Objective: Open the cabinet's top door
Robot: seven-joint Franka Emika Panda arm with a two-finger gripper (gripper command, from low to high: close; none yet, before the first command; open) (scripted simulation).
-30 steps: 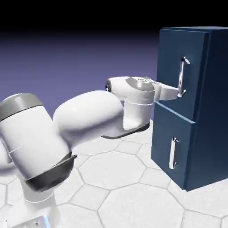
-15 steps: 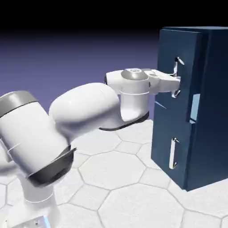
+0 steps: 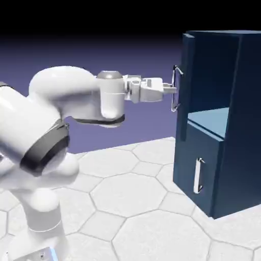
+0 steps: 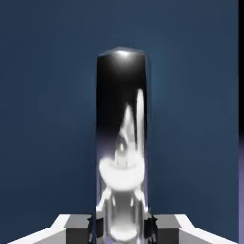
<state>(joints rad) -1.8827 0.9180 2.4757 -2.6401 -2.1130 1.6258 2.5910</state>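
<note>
The navy cabinet (image 3: pixel 244 127) stands at the exterior view's right. Its top door (image 3: pixel 188 66) is swung far out and shows almost edge-on, so the light-blue inside (image 3: pixel 210 120) is bare. My gripper (image 3: pixel 173 90) reaches level from the left and is shut on the top door's vertical silver handle (image 3: pixel 176 87). In the hand view that handle (image 4: pixel 121 138) fills the middle as a shiny upright bar against the door's navy panel (image 4: pixel 47 119). The grey fingertips (image 4: pixel 75 229) press on both sides of it at the bottom, where the gripper (image 4: pixel 121 229) closes.
The shorter lower panel (image 3: pixel 204 153) is closed, with its own silver handle (image 3: pixel 198 175). The arm's big white links (image 3: pixel 61 107) fill the left of the exterior view above the hexagon-patterned table (image 3: pixel 137 204).
The gripper closed on the top door's handle and pulled it leftward. The door swung from closed to wide open, baring the light-blue inside. The arm folded back and up.
</note>
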